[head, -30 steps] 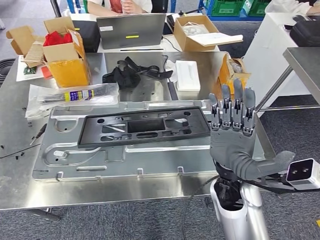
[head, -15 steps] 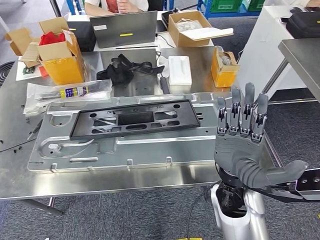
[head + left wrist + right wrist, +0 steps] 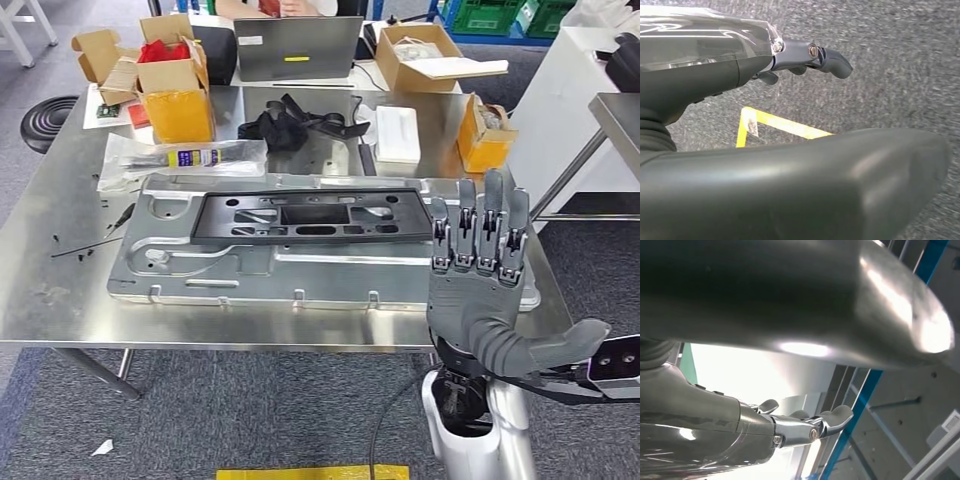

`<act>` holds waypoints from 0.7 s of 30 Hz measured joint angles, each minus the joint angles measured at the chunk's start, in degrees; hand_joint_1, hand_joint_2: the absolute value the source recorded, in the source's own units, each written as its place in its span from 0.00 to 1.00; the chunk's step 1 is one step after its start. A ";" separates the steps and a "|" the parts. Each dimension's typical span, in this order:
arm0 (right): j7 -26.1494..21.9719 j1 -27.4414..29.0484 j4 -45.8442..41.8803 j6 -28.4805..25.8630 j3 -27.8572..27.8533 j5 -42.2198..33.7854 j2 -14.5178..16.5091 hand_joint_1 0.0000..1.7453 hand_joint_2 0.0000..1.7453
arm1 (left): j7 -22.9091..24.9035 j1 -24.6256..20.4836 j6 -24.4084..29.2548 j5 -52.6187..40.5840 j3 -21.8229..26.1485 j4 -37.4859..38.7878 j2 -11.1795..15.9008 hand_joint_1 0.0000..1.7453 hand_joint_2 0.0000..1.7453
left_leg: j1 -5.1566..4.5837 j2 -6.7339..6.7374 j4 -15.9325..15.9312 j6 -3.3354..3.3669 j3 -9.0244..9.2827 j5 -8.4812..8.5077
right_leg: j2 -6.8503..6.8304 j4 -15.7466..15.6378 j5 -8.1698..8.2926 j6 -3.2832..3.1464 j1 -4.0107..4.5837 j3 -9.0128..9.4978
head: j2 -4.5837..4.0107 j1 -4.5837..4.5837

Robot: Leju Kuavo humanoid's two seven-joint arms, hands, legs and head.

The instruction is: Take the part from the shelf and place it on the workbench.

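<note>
A long black plastic frame part (image 3: 309, 215) lies flat on a large stamped metal panel (image 3: 226, 272) on the steel workbench (image 3: 60, 295) in the head view. My right hand (image 3: 475, 290) is raised in front of the bench's near right corner, fingers straight up and thumb out to the side, holding nothing. In the right wrist view the same hand (image 3: 753, 290) shows stretched out and empty. In the left wrist view my left hand (image 3: 696, 80) hangs over grey carpet with its fingers extended and nothing in it.
On the far half of the bench stand open cardboard boxes (image 3: 177, 95), black straps (image 3: 294, 120), a white box (image 3: 398, 133) and a small yellow box (image 3: 487, 135); a laptop stands on a white table behind it. A white table (image 3: 558, 90) stands at right. Yellow floor tape (image 3: 313, 472) lies near my feet.
The whole picture has shifted: the camera moved, so the bench now sits further right and more of its left end shows. My right hand stays raised and open.
</note>
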 joint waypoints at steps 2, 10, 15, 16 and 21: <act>0.02 0.03 0.06 -0.01 -0.03 -0.16 0.03 0.00 0.00 | -0.02 -0.04 0.02 0.00 0.01 0.00 -0.06 0.00 0.00 | -0.18 -0.24 0.01 -0.22 -0.71 0.72 | 0.49 -8.44 2.63 -0.86 0.21 5.88 | 0.00 0.00; -0.11 1.04 0.48 0.59 -0.11 -0.70 0.13 0.00 0.00 | -0.20 0.24 0.19 0.00 0.36 0.02 -0.11 0.00 0.00 | 0.28 -0.57 3.57 -2.33 -3.19 -2.61 | 0.20 -18.15 6.48 -3.11 0.47 8.94 | 0.00 -0.05; -1.54 3.14 1.02 0.06 -0.20 2.64 0.13 0.00 0.00 | -0.39 0.37 0.22 0.00 0.94 0.08 0.08 0.00 0.00 | 0.43 -0.50 14.79 -3.31 -3.65 -7.00 | -0.46 -16.55 8.52 -2.99 0.46 4.66 | 0.00 -0.09; -2.15 3.62 1.07 -0.32 -0.24 4.02 0.13 0.00 0.00 | -0.42 0.40 0.24 0.00 1.04 0.09 0.10 0.00 0.00 | 0.56 -0.46 12.31 -3.47 -1.49 -5.37 | -0.51 -15.97 8.80 -2.78 0.38 3.73 | 0.00 -0.09; -4.31 6.80 1.54 -1.38 -0.36 8.02 0.09 0.00 0.00 | -0.69 0.45 0.30 0.00 2.20 0.15 0.04 0.00 0.00 | 0.50 -0.39 -0.33 -2.55 6.41 -5.18 | -0.48 -13.38 10.08 -1.35 0.61 0.66 | 0.00 -0.03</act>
